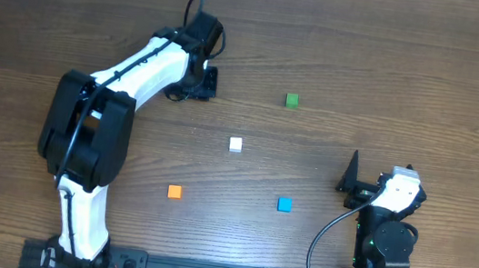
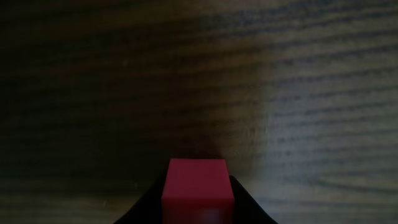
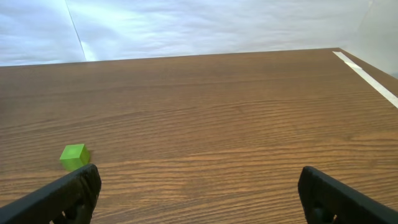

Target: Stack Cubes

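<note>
Red first: clamping the red cube [image 2: 198, 182] between the left fingers [image 2: 250, 208], low over bare wood grain toward the far side of the desk [image 1: 430, 75], left of the middle, with the left gripper [image 1: 198, 81] covering that cube from above. Not managing to tell whether lifting the cube or only pinching it against the desk, so leaving that open. Holding the right fingers [image 3: 68, 193] wide apart on nothing, with the right gripper [image 1: 351, 175] hanging toward the near right of the desk and facing the far edge, with the green cube [image 3: 74, 157] off to its left. Counting four loose cubes, all single and well apart: green cube at the far side, off to the right of the left gripper; white cube [image 1: 235, 144] near the middle; orange cube [image 1: 175, 192] and blue cube [image 1: 284, 204] closer to the near edge, orange on the left, blue on the right. Finding none resting on another, so judging the stack as not yet begun. Sitting at the very start, then: first grasp made, first placement not yet done. Remaining, most likely: carrying the red cube over to one of the loose cubes, setting it squarely on top, releasing, then fetching and adding the others one at a time.
</note>
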Robot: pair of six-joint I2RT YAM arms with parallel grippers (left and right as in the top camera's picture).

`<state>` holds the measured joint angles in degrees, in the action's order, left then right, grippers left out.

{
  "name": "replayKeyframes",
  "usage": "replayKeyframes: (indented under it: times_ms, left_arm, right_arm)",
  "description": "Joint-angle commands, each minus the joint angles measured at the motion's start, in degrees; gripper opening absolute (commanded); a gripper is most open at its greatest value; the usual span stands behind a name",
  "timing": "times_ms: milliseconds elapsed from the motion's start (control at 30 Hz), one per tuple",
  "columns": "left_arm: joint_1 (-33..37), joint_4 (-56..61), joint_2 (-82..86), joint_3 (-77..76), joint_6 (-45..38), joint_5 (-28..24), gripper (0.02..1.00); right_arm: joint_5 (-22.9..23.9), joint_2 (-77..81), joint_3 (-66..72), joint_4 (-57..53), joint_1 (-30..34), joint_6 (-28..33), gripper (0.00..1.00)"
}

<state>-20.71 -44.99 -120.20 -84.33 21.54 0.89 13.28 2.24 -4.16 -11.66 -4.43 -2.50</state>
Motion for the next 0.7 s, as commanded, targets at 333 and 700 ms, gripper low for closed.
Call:
replayKeyframes:
  times_ms: [333, 700]
  left_arm:
    - [-13.9, -12.3, 18.0, -1.2, 20.5, 3.0, 0.211]
    - [-25.1, -12.3, 13.2, -1.1, 31.6, 6.3, 0.205]
  right_arm:
    - [0.5, -0.4, 0.4, 0.1, 0.3, 0.5, 0.993]
    - [0.5, -0.4, 0.4, 0.1, 0.3, 0.5, 0.991]
